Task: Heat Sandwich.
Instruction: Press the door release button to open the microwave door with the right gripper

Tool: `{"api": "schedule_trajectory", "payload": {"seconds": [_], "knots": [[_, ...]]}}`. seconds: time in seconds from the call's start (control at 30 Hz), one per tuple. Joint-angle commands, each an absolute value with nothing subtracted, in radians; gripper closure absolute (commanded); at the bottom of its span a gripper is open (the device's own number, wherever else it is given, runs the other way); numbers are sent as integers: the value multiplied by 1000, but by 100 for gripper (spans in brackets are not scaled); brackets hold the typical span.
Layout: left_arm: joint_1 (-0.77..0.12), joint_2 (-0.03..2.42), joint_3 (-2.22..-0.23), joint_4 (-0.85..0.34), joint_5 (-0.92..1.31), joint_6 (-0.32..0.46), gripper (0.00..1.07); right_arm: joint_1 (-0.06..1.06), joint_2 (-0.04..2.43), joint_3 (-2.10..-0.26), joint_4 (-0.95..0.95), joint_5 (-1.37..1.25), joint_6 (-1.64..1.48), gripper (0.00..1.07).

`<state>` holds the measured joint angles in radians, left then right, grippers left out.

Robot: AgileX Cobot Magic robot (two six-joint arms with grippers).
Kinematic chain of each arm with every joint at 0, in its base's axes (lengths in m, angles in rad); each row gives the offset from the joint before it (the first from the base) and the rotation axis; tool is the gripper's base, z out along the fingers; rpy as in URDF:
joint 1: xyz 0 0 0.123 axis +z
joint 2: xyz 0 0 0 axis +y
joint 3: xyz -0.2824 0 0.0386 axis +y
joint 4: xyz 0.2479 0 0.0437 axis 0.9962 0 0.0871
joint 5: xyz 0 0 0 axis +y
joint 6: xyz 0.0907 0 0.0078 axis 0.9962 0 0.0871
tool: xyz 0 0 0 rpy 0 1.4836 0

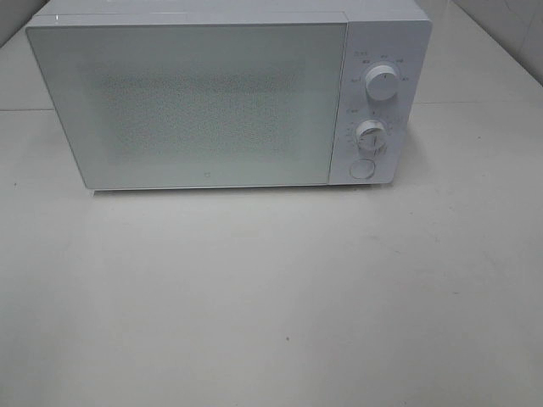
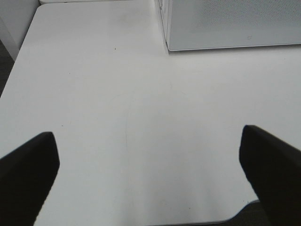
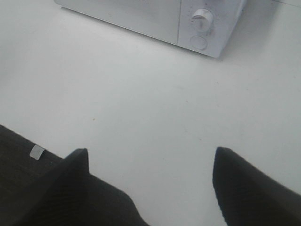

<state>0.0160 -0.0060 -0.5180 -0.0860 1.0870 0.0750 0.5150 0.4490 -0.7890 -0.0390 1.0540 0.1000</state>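
White tabletop [image 1: 271,322] fills the near part of the exterior high view. At its far side you see the microwave [image 1: 212,102], standing square to the camera with its frosted door [image 1: 187,106] shut. On the control panel to the right of the door, note the upper dial [image 1: 382,82], the lower dial [image 1: 371,133] below it and the round button [image 1: 362,169] at the bottom. Neither arm shows in this view. You cannot tell where the sandwich is: no view shows it, and the door hides the inside of the microwave.

In the left wrist view, the left gripper [image 2: 146,132] hangs over the tabletop [image 2: 141,84] with its jaws spread wide. Its two dark fingers [image 2: 28,179] stand well apart and nothing lies between them. One front corner of the microwave [image 2: 225,23] shows beyond, and the table's edge shows beside and behind the fingers.

In the right wrist view, the right gripper [image 3: 150,150] likewise hangs over the tabletop [image 3: 141,94], jaws wide and holding nothing. Its dark fingers [image 3: 254,188] frame plain table surface. Beyond them you see the control end of the microwave [image 3: 141,19], with one dial [image 3: 202,19] and the round button [image 3: 200,42] below it. A small grey tag [image 3: 36,151] sits on the dark area beside one finger.
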Motion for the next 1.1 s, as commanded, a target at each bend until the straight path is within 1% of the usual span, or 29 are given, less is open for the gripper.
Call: {"api": "schedule_trajectory", "payload": {"seconds": [0.03,0.1,0.13,0.17,0.23,0.27,0.33,0.43,0.57,0.73,0.83,0.93,1.1], "knots": [[17,-20,-519,-95,1072,72,7,429,387,-793,-54,1075,95,36],[17,-20,-519,-95,1072,72,7,373,353,-791,-58,1068,91,36],[17,-20,-519,-95,1072,72,7,373,353,-791,-58,1068,91,36],[17,-20,-519,-95,1072,72,7,323,315,-781,-77,1057,87,36],[17,-20,-519,-95,1072,72,7,285,282,-757,-97,1053,87,36],[17,-20,-519,-95,1072,72,7,285,282,-757,-97,1053,87,36],[17,-20,-519,-95,1072,72,7,239,230,-717,-105,1033,87,36],[17,-20,-519,-95,1072,72,7,211,196,-690,-105,1016,87,36],[17,-20,-519,-95,1072,72,7,149,119,-609,-104,985,87,36],[17,-20,-519,-95,1072,72,7,132,78,-564,-103,983,87,36],[17,-20,-519,-95,1072,72,7,127,19,-494,-96,998,78,36],[17,-20,-519,-95,1072,72,7,127,-29,-496,-91,997,68,36],[17,-20,-519,-95,1072,72,7,127,-32,-496,-90,997,65,36]]}}
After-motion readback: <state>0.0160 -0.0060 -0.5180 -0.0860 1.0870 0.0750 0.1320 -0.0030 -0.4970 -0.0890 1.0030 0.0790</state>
